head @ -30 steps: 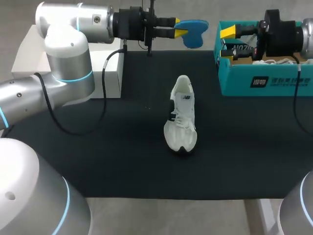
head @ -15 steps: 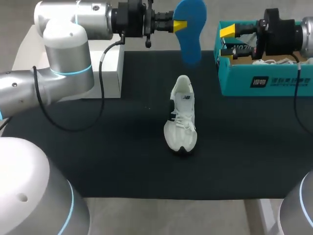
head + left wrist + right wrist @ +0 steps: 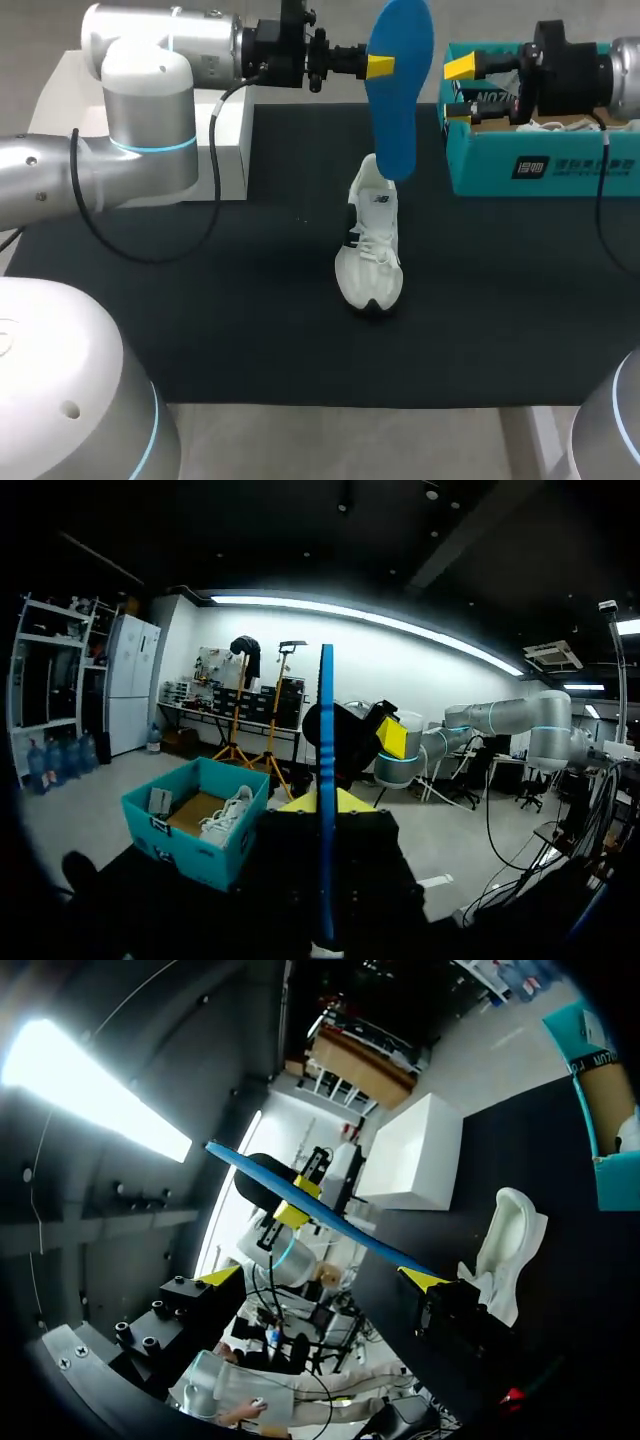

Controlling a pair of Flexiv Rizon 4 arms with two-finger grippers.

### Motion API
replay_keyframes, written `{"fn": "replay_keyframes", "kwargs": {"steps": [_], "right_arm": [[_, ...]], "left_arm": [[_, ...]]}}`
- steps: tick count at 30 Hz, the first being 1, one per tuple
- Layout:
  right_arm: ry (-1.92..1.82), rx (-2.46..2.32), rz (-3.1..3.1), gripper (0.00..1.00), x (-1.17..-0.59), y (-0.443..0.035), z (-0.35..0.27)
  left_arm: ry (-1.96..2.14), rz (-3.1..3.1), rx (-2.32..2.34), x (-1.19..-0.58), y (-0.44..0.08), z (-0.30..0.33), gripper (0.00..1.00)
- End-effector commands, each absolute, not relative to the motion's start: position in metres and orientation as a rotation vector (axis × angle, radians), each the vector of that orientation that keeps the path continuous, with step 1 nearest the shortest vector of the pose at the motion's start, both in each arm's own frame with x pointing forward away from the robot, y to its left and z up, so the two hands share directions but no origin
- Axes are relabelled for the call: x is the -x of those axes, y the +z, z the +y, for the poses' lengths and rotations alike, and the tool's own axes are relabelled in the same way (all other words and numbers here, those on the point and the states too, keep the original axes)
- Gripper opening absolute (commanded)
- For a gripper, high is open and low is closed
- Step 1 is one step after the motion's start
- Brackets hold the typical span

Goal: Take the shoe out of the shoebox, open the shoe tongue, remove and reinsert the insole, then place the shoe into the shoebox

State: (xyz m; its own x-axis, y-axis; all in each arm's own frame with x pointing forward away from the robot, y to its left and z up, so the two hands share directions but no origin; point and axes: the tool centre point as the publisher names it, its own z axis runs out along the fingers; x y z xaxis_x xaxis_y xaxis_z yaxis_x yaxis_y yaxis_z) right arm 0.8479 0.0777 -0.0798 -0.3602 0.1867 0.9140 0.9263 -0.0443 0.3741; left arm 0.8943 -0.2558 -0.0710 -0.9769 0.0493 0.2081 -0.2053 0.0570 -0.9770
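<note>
Left hand clamps insole upright, hanging over shoe heel; right hand open. Advice: line it with shoe's length, feed low end in first.

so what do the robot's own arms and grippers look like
The left arm and right arm are rounded silver-grey links with glowing light-blue rings at the joints. Each ends in a black wrist block. The left gripper and right gripper are black with yellow tips. A thin black cable loops from each wrist.
</note>
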Motion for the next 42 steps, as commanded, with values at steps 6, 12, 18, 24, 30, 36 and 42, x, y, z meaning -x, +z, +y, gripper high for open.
{"fn": "replay_keyframes", "kwargs": {"steps": [6, 12, 18, 24, 30, 36, 42], "right_arm": [[-1.455, 1.204, -1.587, 1.00, -0.846, -0.080, 0.079], [-1.443, 1.202, -1.585, 1.00, -0.844, -0.083, 0.079], [-1.443, 1.198, -1.586, 1.00, -0.845, -0.083, 0.082], [-1.438, 1.201, -1.591, 1.00, -0.843, -0.083, 0.081], [-1.469, 1.208, -1.608, 1.00, -0.841, -0.074, 0.077], [-1.688, 1.216, -1.575, 1.00, -0.843, -0.044, 0.071], [-1.676, 1.217, -1.765, 1.00, -0.838, -0.024, 0.077]], "left_arm": [[1.463, -1.613, -0.515, -0.904, -0.069, -0.254, 0.00], [1.447, -1.511, -0.580, -0.908, -0.072, -0.252, 0.00], [1.263, -1.220, -1.022, -0.919, -0.089, -0.239, 0.00], [1.263, -1.220, -1.022, -0.919, -0.089, -0.239, 0.00], [1.263, -1.220, -1.022, -0.919, -0.089, -0.239, 0.00], [1.263, -1.220, -1.022, -0.919, -0.089, -0.239, 0.00], [1.180, -1.258, -1.066, -0.921, -0.099, -0.249, 0.00]]}}
